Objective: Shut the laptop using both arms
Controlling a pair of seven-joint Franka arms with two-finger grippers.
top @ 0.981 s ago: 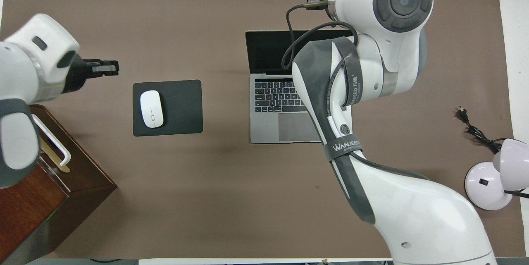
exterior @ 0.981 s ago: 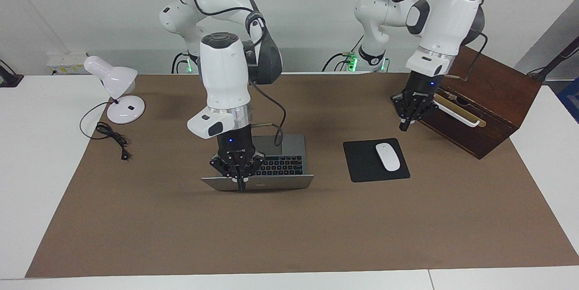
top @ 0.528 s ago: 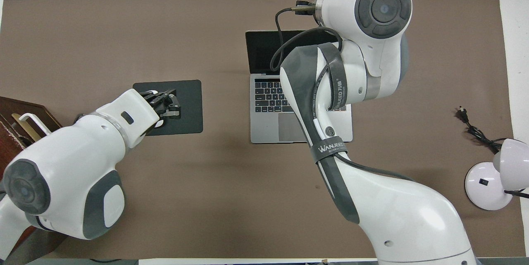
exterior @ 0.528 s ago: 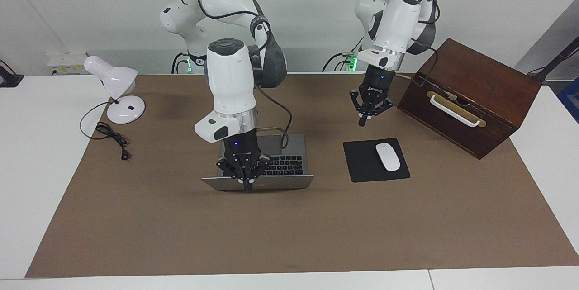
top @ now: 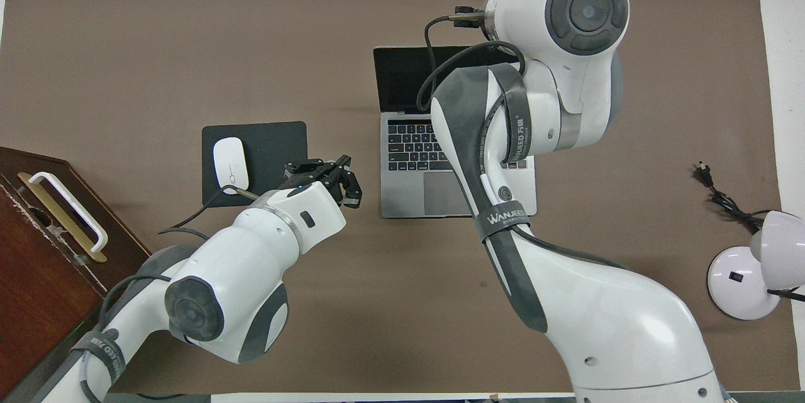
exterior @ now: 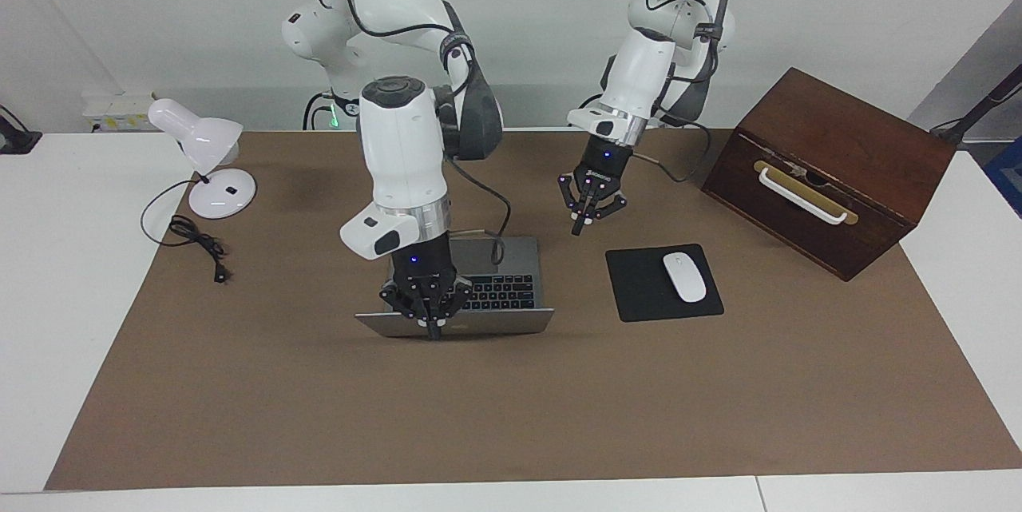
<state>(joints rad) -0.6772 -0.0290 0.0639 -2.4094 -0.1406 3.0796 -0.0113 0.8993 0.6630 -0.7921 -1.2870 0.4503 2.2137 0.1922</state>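
Note:
The silver-grey laptop (exterior: 479, 320) stands open on the brown mat, its lid tilted away from the robots; the overhead view shows its black keys (top: 412, 145) and trackpad (top: 443, 192). My right gripper (exterior: 433, 327) points down, shut, with its tips touching the lid's top edge and back. The right arm (top: 503, 139) hides that gripper and part of the laptop from above. My left gripper (exterior: 578, 226) hangs shut in the air over the mat between the laptop and the mouse pad; it also shows in the overhead view (top: 343, 178).
A black mouse pad (exterior: 639, 292) with a white mouse (exterior: 684, 276) lies beside the laptop toward the left arm's end. A dark wooden box (exterior: 838, 152) stands at that end. A white desk lamp (exterior: 209, 164) and its cable (exterior: 196, 240) are at the right arm's end.
The left arm swung from the wooden box across the mouse pad toward the laptop. The right gripper stayed at the lid's top edge. The lid's tilt looks the same.

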